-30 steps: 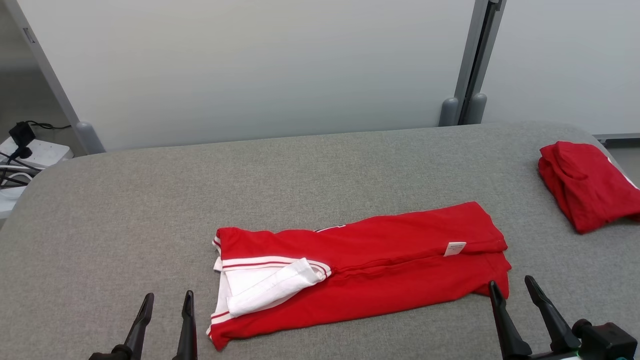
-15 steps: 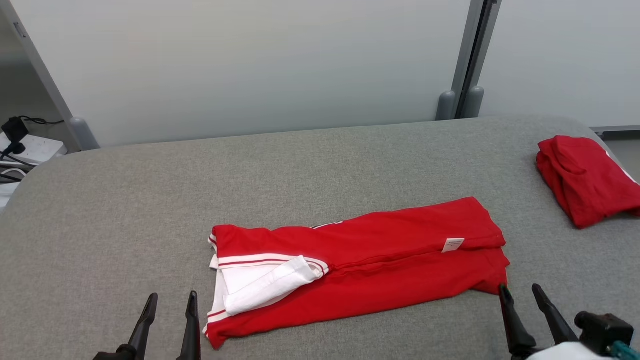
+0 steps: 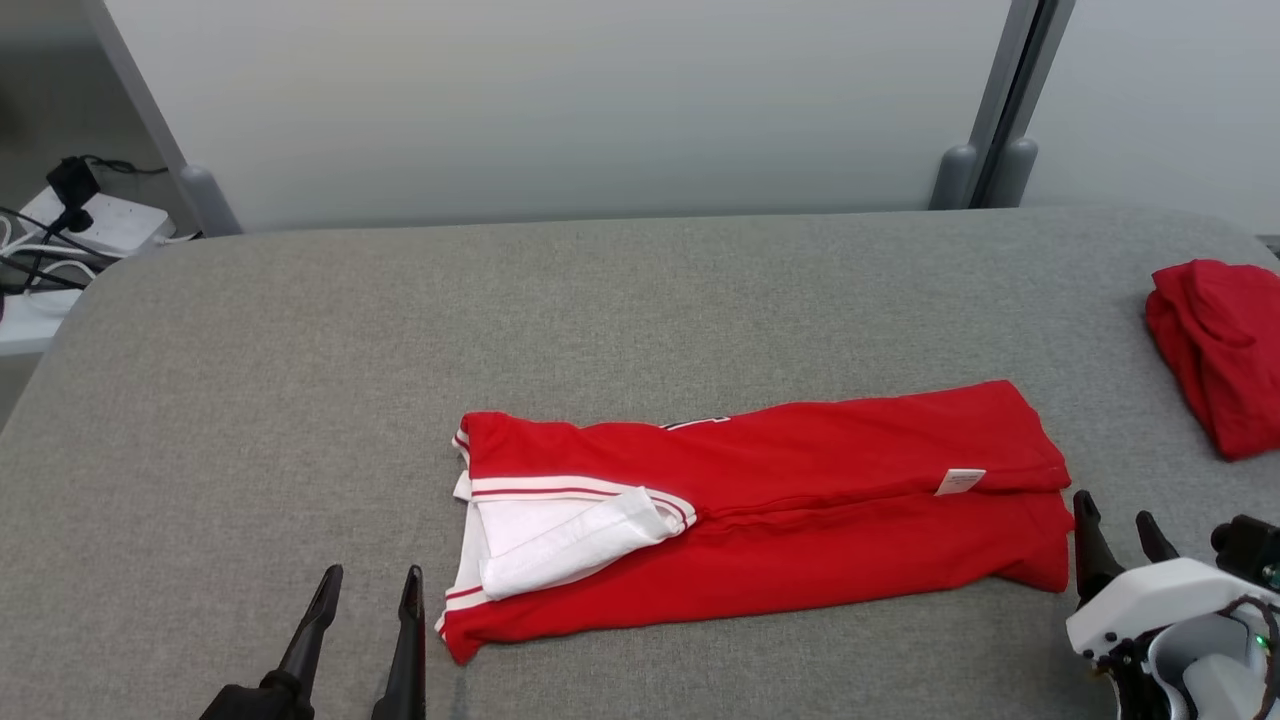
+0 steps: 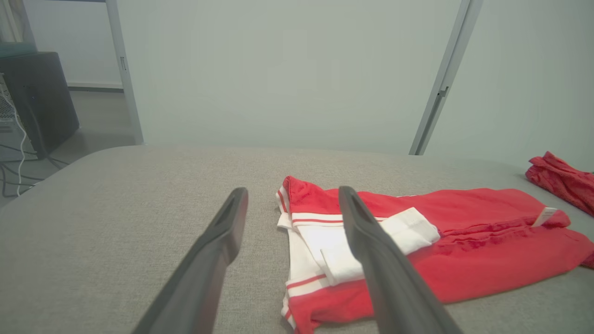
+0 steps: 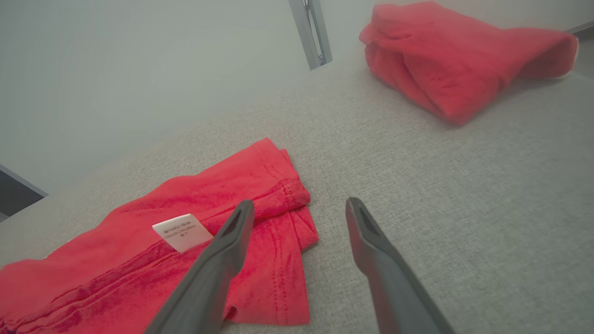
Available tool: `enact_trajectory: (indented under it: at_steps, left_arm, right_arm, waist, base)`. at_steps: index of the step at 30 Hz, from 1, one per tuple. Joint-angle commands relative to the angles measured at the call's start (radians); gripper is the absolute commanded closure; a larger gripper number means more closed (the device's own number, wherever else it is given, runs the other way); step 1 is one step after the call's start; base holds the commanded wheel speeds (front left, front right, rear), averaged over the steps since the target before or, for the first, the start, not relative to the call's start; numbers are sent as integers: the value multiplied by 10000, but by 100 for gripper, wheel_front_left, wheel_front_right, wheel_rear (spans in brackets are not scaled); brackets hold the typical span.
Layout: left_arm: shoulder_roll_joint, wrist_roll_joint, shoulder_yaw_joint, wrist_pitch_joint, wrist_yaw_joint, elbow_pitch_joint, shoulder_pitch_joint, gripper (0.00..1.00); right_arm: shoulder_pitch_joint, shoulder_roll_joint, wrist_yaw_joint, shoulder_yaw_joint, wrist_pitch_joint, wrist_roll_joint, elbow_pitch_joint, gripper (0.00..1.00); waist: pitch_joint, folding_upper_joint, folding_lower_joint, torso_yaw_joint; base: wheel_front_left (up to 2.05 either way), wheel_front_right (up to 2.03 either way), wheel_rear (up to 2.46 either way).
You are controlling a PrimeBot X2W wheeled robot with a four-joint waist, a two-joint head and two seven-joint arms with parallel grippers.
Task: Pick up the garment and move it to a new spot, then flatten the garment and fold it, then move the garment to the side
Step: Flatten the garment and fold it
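Observation:
A red garment [image 3: 800, 510] with white trim and a white sleeve [image 3: 575, 535] lies folded into a long strip across the middle of the grey table [image 3: 300, 400]. A small white label [image 3: 960, 481] shows near its right end. My left gripper [image 3: 367, 583] stands open just left of the garment's [image 4: 464, 250] collar end, with nothing between its fingers [image 4: 357, 222]. My right gripper [image 3: 1118, 510] is open at the garment's [image 5: 260, 260] right end, one finger [image 5: 232, 232] over the hem, the other over bare table.
A second red garment [image 3: 1220, 350] lies bunched at the table's right edge, also large in the right wrist view [image 5: 441, 55]. A white power strip with black cables [image 3: 70, 230] sits off the table's far left corner. A pale wall stands behind.
The head camera has shifted, so the whole scene moved right. My right gripper has come forward and now stands at the garment's right end.

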Motion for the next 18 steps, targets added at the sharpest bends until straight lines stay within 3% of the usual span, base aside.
enact_trajectory:
  at_steps: [1,18]
  left_arm:
    - [18,182,233,-49,-89,-318,-620,0]
    - [18,395,-48,-49,-163,-274,-1393,0]
  right_arm:
    - [-560,-192,-2,247,-33,164,85,0]
    - [-2318,-290,-2,913,309,1954,2523,0]
  waist:
    - [249,0,0,161]
    - [1312,0,0,671]
  base:
    - [0,0,0]
    - [0,0,0]
